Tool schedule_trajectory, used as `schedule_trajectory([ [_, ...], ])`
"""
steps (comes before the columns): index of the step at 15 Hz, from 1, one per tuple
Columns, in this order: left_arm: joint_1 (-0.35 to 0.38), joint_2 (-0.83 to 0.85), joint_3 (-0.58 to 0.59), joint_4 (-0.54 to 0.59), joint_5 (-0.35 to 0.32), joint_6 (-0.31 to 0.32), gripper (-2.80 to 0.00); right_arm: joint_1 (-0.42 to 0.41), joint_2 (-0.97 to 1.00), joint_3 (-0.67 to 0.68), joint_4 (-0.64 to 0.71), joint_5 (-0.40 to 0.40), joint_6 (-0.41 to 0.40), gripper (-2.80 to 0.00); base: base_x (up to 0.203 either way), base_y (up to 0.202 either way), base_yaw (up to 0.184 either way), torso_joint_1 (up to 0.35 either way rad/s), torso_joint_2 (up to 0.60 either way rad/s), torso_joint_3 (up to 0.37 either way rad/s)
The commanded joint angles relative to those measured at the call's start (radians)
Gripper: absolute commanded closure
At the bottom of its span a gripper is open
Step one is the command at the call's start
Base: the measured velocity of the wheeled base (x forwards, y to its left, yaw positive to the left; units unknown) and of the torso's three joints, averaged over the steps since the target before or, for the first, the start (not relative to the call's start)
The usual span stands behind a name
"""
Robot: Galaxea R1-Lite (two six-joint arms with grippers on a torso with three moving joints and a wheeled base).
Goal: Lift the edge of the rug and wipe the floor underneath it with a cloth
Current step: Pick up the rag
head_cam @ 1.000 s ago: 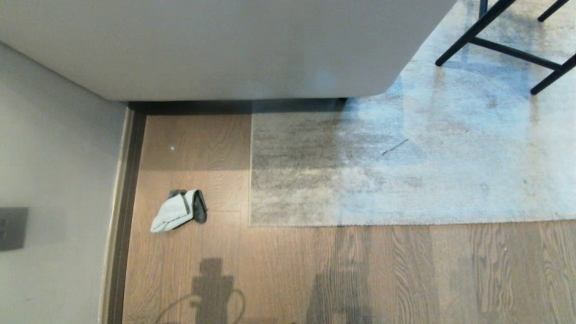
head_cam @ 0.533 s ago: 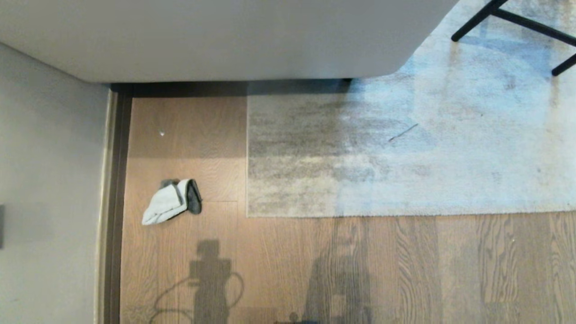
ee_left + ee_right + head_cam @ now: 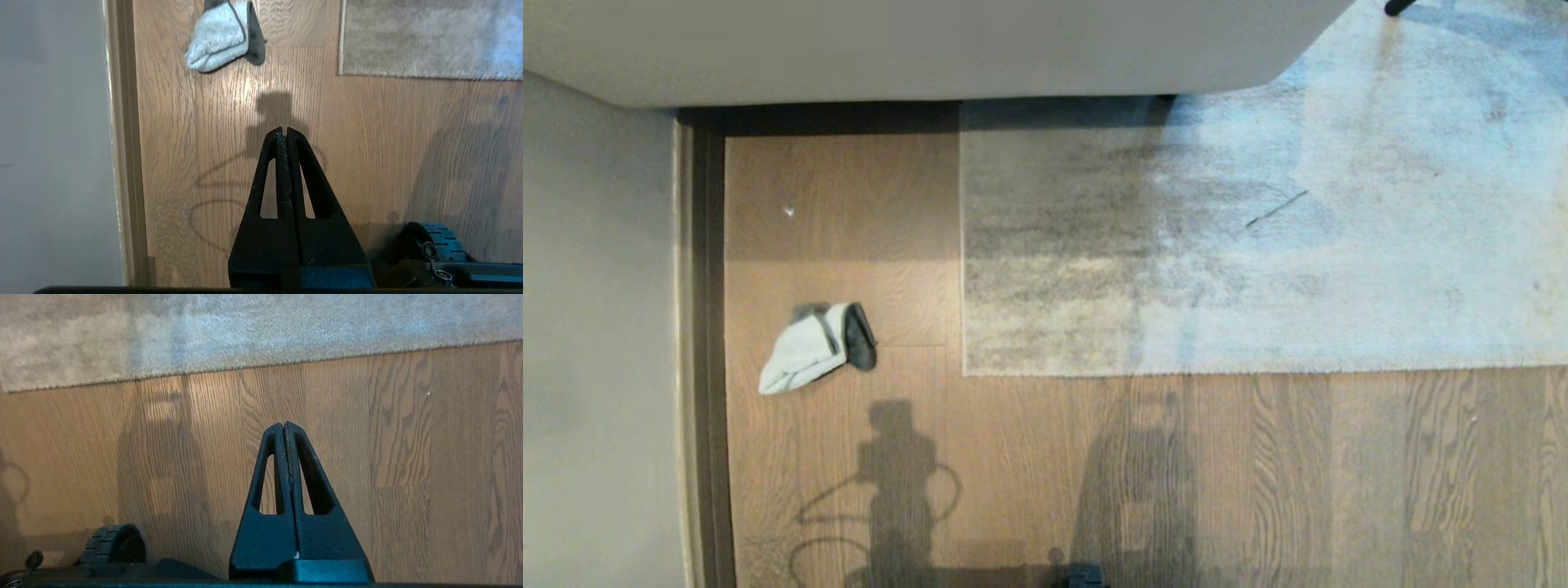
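In the head view the cloth (image 3: 817,347) lies crumpled on the floor (image 3: 1029,457) at about nine o'clock, near the baseboard (image 3: 707,359) and well apart from the rug edge (image 3: 965,327), whose square corner sits just left of centre with the rug spreading toward three o'clock. The left tool (image 3: 284,130) hangs above bare planks with the cloth toward twelve o'clock of its tips, fingers pressed together and empty. The right tool (image 3: 284,425) hangs over bare floor below the rug's border, likewise closed on nothing.

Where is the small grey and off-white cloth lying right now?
In the head view the small grey and off-white cloth lies on the brown wood floor at left, between the dark baseboard and the pale rug's corner, touching neither.
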Motion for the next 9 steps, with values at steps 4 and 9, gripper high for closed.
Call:
schedule_trajectory([
  [4, -0.001, 0.000, 0.000, 0.000, 0.001, -0.001, 0.00, 0.000, 0.000, 0.000, 0.000, 0.000, 0.001, 0.00, 0.000, 0.000, 0.000, 0.005, 0.00, -0.198],
  [9, 0.001, 0.000, 0.000, 0.000, 0.001, -0.001, 0.00, 0.000, 0.000, 0.000, 0.000, 0.000, -0.001, 0.00, 0.000, 0.000, 0.000, 0.001, 0.00, -0.196],
])
